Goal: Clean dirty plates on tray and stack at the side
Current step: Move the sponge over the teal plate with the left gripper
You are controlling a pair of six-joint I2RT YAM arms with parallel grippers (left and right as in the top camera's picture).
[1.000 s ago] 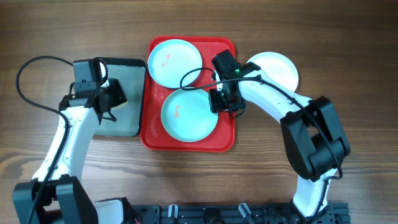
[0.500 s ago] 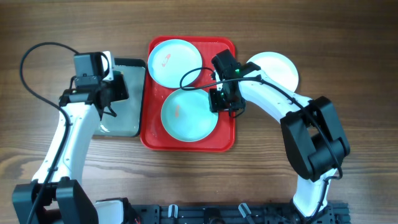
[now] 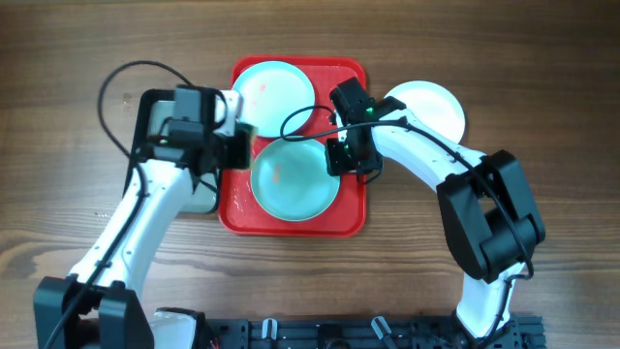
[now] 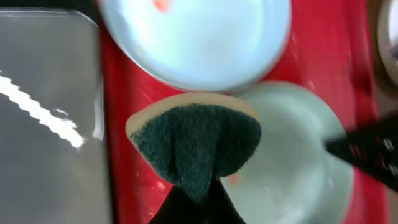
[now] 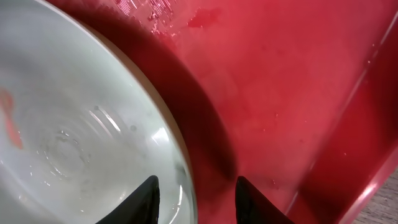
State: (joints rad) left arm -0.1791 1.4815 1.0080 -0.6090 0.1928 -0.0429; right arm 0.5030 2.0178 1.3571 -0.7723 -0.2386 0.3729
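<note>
The red tray (image 3: 354, 218) holds two plates. The far plate (image 3: 276, 89) is light teal with a reddish smear. The near plate (image 3: 295, 182), light teal, has a small red smear too. A third plate (image 3: 431, 105) lies on the table right of the tray. My left gripper (image 3: 237, 145) is shut on a green-faced sponge (image 4: 199, 146), which hangs over the tray's left part where the two plates meet. My right gripper (image 5: 196, 202) is open and straddles the near plate's right rim (image 5: 185, 180): one finger stands over the plate, the other over the tray floor (image 5: 280, 93).
A grey tray (image 4: 50, 124) with a black rim lies just left of the red tray, mostly under my left arm in the overhead view. Wet patches shine on the red tray floor. Wooden table surrounds everything.
My left arm has swung right from over the grey tray to the red tray's left edge, carrying the sponge. The right arm and the plates have stayed put.
</note>
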